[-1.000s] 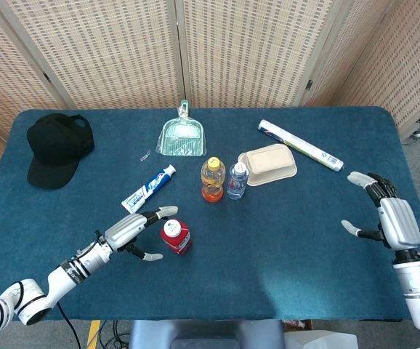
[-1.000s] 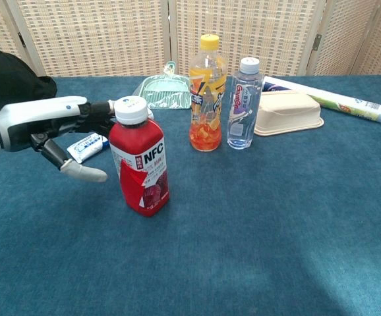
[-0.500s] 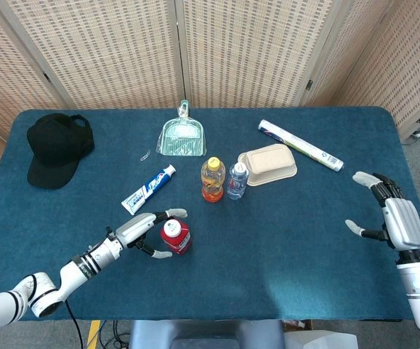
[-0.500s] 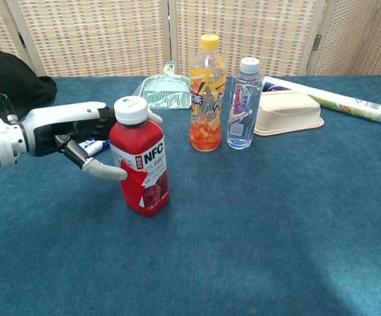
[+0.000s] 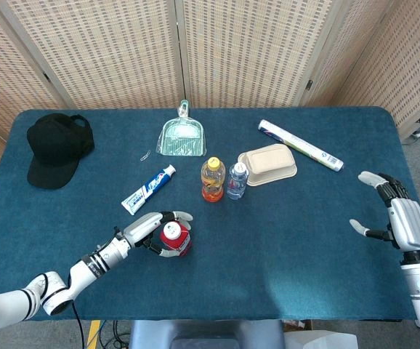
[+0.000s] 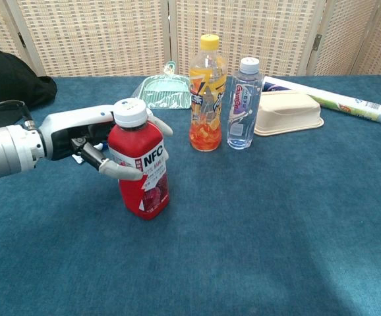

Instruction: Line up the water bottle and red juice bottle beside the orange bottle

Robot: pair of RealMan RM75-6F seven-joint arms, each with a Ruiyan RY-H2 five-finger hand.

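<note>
Left hand (image 6: 101,148) wraps its fingers around the red juice bottle (image 6: 140,164), which stands near the orange bottle (image 6: 206,95), in front and to the left. Water bottle (image 6: 243,104) stands just beside the orange bottle. It should squeeze firmly, lift straight, and keep the bottle upright.

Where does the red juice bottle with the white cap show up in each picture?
Head view: red juice bottle lower centre-left, the left hand wrapped around it.
Chest view: left of centre, large in the foreground.
Shared landmark: the yellow-capped orange bottle stands behind it in both.
</note>
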